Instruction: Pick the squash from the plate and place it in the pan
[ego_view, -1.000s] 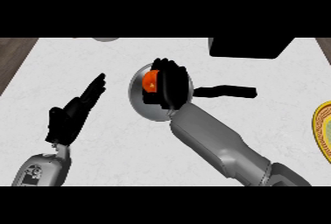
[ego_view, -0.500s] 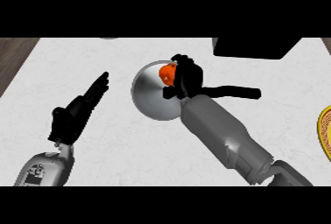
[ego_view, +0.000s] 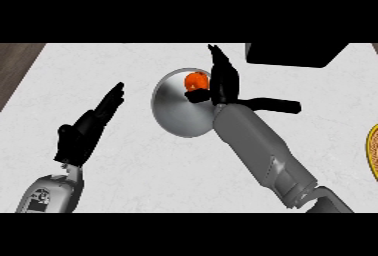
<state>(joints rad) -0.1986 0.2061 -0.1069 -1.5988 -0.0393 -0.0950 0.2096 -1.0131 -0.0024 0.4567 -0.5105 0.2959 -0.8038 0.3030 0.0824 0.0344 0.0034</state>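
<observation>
Near the upper middle of the frame, a round silver pan (ego_view: 181, 107) on the pale speckled counter (ego_view: 148, 165), with its black handle (ego_view: 277, 105) pointing toward the right. Inside the pan, at its upper right part, an orange squash (ego_view: 196, 80), touching the pan's inner surface or very close to it; cannot tell which. Right beside the squash, on its right side, the right hand (ego_view: 224, 80), fingers straight and pointing toward the top of the frame, thumb stretched left just below the squash, not curled around it. Hand open and wide, holding nothing as far as visible. Behind this hand, the grey right forearm (ego_view: 258, 150), running down toward the lower right and covering the right edge of the pan and the root of the handle. At the left of the frame, well apart from the pan, the left hand (ego_view: 85, 132), open with fingers straight and pointing to the upper right, resting, with its grey forearm (ego_view: 52, 192) at the lower left. At the right edge, only a slice of a yellow-rimmed plate (ego_view: 371, 152). At the upper right, a dark box-like object (ego_view: 295, 54); not possible to say what. At the upper left corner, a brown strip of wood (ego_view: 18, 65) beside the counter.
</observation>
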